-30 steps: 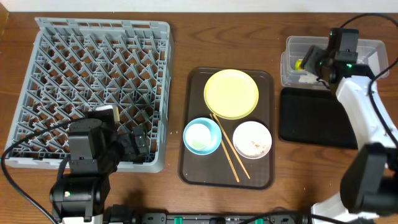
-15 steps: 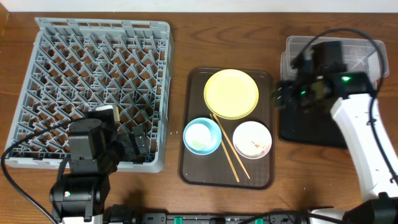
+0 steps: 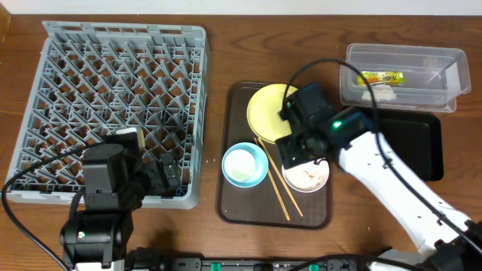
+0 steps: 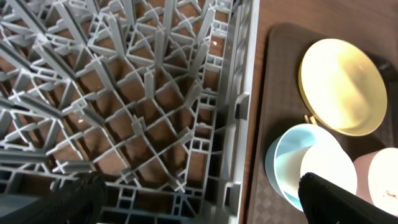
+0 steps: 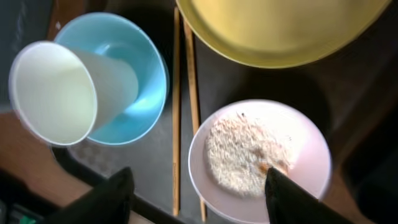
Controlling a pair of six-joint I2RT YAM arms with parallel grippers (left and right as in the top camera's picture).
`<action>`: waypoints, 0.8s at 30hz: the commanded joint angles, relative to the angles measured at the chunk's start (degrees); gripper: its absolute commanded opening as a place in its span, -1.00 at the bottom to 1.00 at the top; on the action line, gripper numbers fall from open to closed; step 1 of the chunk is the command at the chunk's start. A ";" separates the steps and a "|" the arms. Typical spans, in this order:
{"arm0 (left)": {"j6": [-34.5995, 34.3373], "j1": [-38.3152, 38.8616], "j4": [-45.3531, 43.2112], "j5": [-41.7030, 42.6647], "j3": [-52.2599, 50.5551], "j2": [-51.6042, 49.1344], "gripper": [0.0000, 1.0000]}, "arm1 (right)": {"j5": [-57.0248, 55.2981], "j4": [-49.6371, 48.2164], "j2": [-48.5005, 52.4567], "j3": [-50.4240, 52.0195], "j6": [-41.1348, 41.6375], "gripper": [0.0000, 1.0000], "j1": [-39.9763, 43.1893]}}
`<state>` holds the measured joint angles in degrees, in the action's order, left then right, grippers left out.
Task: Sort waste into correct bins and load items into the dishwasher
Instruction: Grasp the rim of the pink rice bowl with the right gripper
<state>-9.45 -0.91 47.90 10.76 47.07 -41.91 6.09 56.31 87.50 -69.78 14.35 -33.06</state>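
one plate, two bowls, one cup, two chopsticks.

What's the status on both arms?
Left gripper over rack edge, jaws open, empty. Right gripper above white bowl, jaws open; crumbs inside. Wrapper in clear tub. Chopsticks close beside bowl.

The large grey plastic dish rack filled the upper left. At centre lay a round yellow plate, two thin wooden chopsticks, a white bowl of pale rice-like crumbs, and a light blue bowl holding a tipped white cup. Upper right, a clear plastic tub held a yellow-green wrapper.
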 commanded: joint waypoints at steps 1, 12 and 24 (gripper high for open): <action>-0.76 -0.04 0.83 0.15 0.94 0.00 0.99 | -2.03 -4.13 0.48 5.38 5.27 0.17 -2.82; -0.76 -0.04 1.20 0.17 0.94 0.00 0.99 | -2.21 -18.91 0.52 18.97 10.01 -0.18 -5.25; -0.76 -0.04 1.33 0.15 0.94 0.00 0.99 | -4.17 -25.97 0.61 22.75 11.41 -0.36 -5.27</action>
<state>-9.45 -0.91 49.10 10.79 47.07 -41.91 3.99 30.96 87.74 -47.37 24.56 -38.02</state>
